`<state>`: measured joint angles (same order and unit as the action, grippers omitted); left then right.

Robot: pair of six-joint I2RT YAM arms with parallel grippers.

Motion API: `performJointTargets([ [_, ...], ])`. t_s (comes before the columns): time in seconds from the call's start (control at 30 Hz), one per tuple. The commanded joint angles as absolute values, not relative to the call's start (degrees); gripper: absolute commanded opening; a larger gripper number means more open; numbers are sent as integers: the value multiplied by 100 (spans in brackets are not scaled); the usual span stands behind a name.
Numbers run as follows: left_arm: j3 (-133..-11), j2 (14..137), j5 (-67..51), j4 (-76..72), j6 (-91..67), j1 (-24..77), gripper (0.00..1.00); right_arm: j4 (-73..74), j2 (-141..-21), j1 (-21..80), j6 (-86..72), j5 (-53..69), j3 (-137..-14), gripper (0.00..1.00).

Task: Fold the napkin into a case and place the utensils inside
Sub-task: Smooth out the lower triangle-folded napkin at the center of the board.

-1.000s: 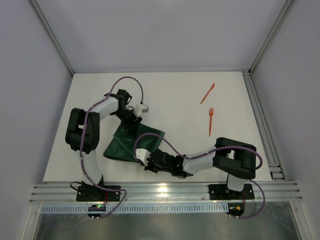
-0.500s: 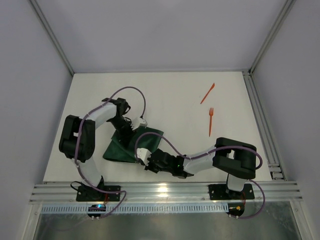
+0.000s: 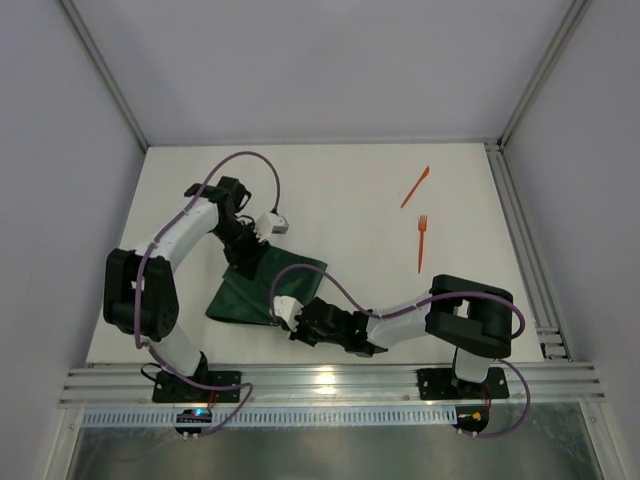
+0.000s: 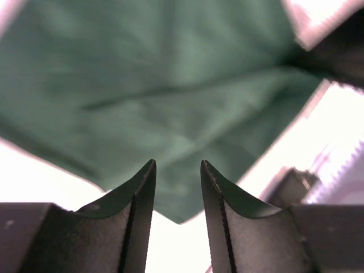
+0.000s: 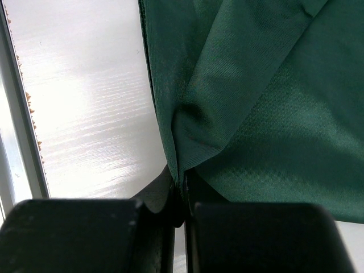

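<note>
Dark green napkin (image 3: 250,293) folded, creased, edge pinched by right fingers (image 5: 162,196).

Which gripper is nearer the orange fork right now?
Right. The right gripper pinches the napkin at its near edge; the left gripper sits farther left of the fork.

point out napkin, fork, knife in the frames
napkin (image 3: 240,295): top external view, on the bare cloth left of the right arm.
fork (image 3: 421,245): top external view, mid-handle.
knife (image 3: 415,187): top external view, middle of the piece.
</note>
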<state>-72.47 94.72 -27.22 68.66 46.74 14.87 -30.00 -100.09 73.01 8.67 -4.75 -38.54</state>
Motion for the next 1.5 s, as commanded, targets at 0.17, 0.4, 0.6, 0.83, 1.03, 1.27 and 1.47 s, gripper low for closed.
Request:
performJointTargets([
  [0.17, -7954, 10529, -2144, 5546, 3076, 1275, 46, -2997, -9844, 7277, 949, -527, -3841, 4],
  [0.4, -7664, 10837, -2180, 5537, 3260, 1266, 46, -2980, -9870, 7277, 914, -545, -3841, 4],
  [0.6, -7488, 10828, -2110, 5467, 3296, 1169, 42, -2953, -9861, 7242, 897, -527, -3815, 4],
  [0.83, -7462, 10758, -2302, 5387, 3331, 923, 46, -2944, -9888, 7216, 905, -483, -3841, 4],
  [1.03, -7191, 10705, -2960, 5801, 3744, 914, 19, -2970, -9844, 7093, 739, -396, -3823, 4],
  [1.27, -6865, 9925, -4024, 6169, 4595, 440, 0, -3014, -9589, 6847, 668, -194, -3718, 4],
  [1.47, -6268, 9563, -4473, 6696, 6018, 79, 0, -2831, -9606, 6697, 712, -88, -3796, 4],
])
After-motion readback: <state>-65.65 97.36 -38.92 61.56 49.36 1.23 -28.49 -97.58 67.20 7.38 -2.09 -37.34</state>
